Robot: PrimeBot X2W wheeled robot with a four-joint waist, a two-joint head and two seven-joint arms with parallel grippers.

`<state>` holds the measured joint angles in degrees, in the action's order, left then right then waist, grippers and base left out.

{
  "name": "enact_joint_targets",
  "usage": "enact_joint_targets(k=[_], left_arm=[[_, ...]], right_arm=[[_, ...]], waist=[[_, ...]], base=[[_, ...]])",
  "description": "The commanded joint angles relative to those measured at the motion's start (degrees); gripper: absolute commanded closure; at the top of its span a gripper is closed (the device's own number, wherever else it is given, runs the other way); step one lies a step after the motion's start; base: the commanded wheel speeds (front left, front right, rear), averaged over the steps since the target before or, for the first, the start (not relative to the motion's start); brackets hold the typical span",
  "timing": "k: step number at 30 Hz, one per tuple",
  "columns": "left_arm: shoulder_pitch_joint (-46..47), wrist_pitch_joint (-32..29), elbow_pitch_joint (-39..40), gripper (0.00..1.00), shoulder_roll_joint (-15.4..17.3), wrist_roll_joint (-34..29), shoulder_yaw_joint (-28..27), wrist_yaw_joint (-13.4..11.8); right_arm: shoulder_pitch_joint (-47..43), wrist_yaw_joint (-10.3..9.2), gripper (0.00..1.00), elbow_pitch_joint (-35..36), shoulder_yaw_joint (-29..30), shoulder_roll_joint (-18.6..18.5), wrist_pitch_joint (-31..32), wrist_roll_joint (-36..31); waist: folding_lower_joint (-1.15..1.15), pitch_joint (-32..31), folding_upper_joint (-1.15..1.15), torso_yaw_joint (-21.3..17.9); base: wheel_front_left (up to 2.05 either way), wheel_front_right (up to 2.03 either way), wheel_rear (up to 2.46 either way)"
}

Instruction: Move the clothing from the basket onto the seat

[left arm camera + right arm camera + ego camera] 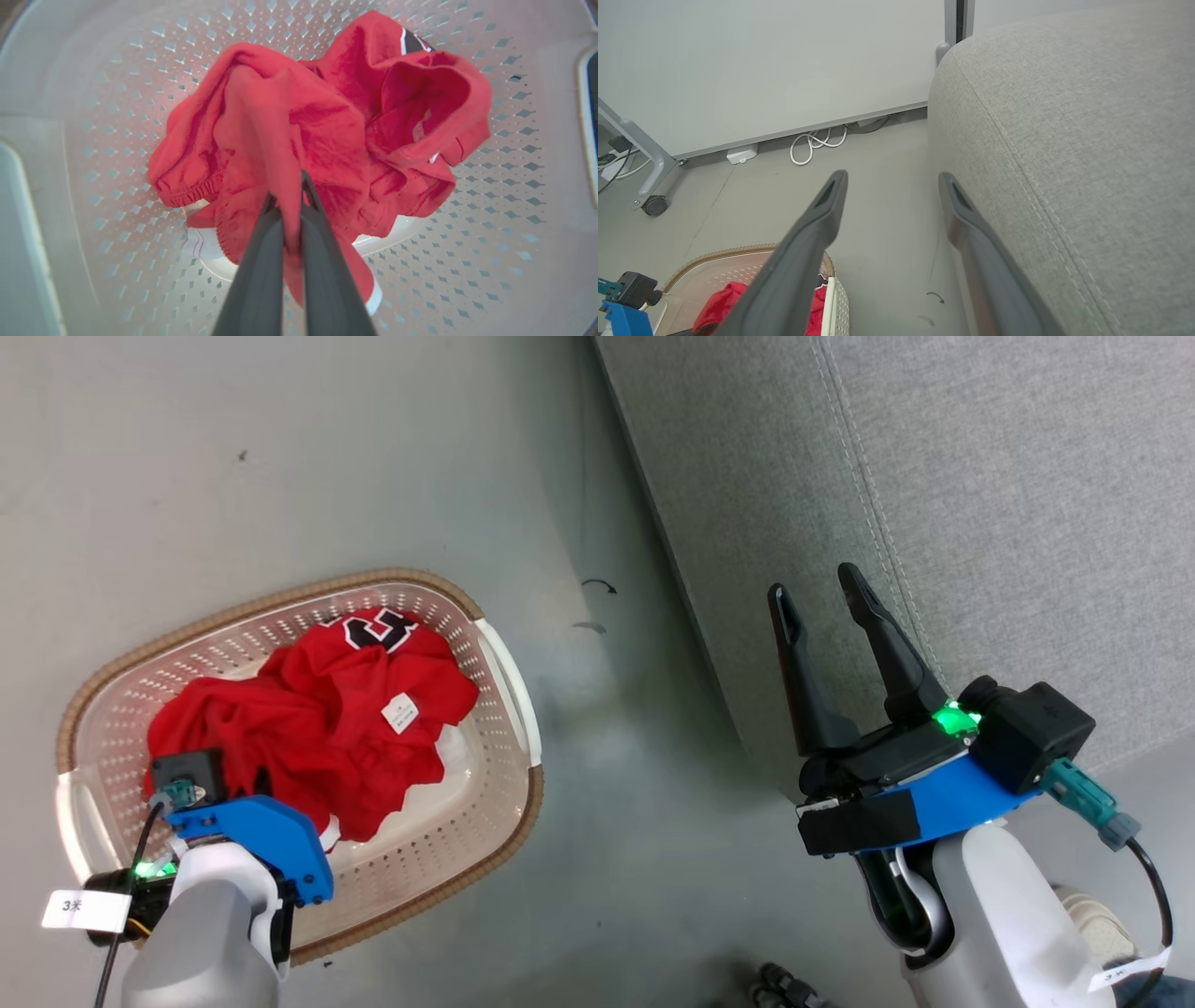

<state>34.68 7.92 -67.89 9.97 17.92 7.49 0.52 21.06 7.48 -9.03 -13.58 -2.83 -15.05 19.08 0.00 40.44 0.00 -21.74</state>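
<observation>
The red clothing [327,728] lies bunched in the cream perforated basket [495,663] on the floor, with a white tag and dark lettering on top. In the left wrist view my left gripper [287,189] is shut on a fold of the red clothing [327,130], which is drawn up into a ridge between the fingers above the basket [514,196] floor. From the head view its fingers are hidden under the blue wrist mount. My right gripper [822,593] stands open and empty beside the grey seat [980,504], as its own view [892,177] also shows against the seat [1064,140].
The basket [738,254] sits on the grey floor left of the seat. White cables [817,142] and a wheeled metal frame leg [649,196] lie along the far wall. A shoe [1097,910] shows at the lower right.
</observation>
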Motion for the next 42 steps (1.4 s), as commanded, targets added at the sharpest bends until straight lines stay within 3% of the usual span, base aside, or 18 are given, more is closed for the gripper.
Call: enact_joint_targets(k=[1,13,27,35,42], left_arm=[[1.02,0.33,-0.11,1.00,-0.09,0.23,0.01,0.13],[0.91,3.52,-1.34,1.00,-3.30,-0.93,3.41,1.95],[-0.02,5.46,-0.94,1.00,-6.65,-1.46,9.30,5.91],[-0.06,5.70,4.55,1.00,-7.07,1.22,13.96,6.98],[1.23,1.61,13.70,1.00,-7.06,5.45,22.16,6.95]], right_arm=[[0.95,0.03,0.00,-0.09,0.07,-0.10,-0.18,-0.47],[-0.59,0.03,0.00,-1.98,1.73,-0.13,-0.19,-3.65],[-5.49,0.03,0.00,-5.28,4.57,-0.15,-0.18,-7.52],[-8.20,0.03,0.00,-6.64,5.25,-0.15,-0.04,-8.44],[-10.42,0.03,0.00,-6.68,5.99,-0.15,0.82,-8.66]], waist=[[0.00,-0.59,0.00,0.38],[0.00,-9.43,0.00,5.80],[0.00,-23.20,0.00,13.50],[0.00,-29.72,0.00,15.75],[0.00,-33.22,0.00,16.65]], base=[[0.00,0.00,0.00],[0.00,0.00,0.00],[0.00,0.00,0.00],[0.00,0.00,0.00],[0.00,0.00,0.00]])
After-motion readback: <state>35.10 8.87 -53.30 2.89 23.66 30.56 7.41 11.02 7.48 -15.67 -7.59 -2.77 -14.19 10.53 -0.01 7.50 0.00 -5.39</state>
